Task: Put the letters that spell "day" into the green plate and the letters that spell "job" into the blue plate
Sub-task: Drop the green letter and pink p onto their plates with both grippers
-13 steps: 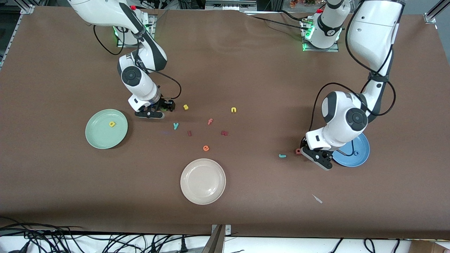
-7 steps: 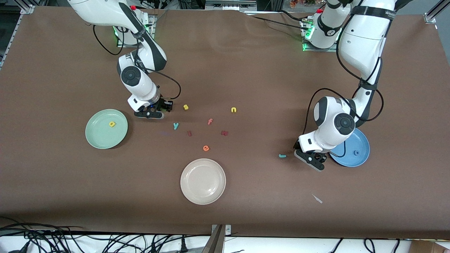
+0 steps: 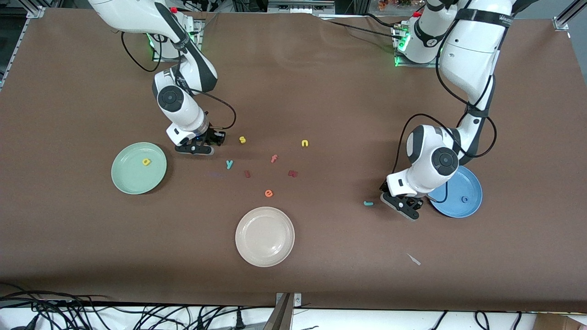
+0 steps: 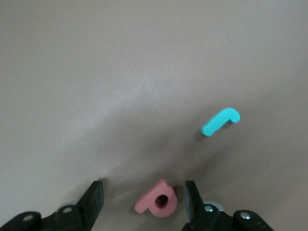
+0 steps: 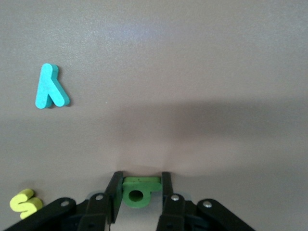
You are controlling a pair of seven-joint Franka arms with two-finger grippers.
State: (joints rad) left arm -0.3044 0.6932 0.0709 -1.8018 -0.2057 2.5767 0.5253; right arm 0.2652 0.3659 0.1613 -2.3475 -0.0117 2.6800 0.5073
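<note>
My left gripper [image 4: 143, 202] stands open low over the table beside the blue plate [image 3: 468, 184], its fingers [image 4: 94, 201] on either side of the salmon-pink "b" [image 4: 157, 204] without touching it. The teal "j" [image 4: 220, 121] lies a little way off on the table [image 3: 368, 203]. The dark blue "o" [image 3: 465, 199] lies in the blue plate. My right gripper [image 5: 139, 191] is down at the table, shut on the dark green "d" [image 5: 138, 190], beside the green plate [image 3: 130, 179], which holds the yellow "a" [image 3: 146, 161]. The teal "y" [image 5: 50, 86] lies close by.
A yellow "s" [image 3: 242, 140], a yellow "n" [image 3: 305, 143], a pink "f" [image 3: 274, 158], an orange "e" [image 3: 268, 193] and two dark red letters [image 3: 247, 173] are scattered mid-table. A cream-white plate [image 3: 264, 236] sits nearer the front camera. A small white scrap [image 3: 414, 260] lies beyond the blue plate's front.
My left gripper slid toward the right arm's end of the table, over the "b", and opened wider. My right gripper closed on the "d".
</note>
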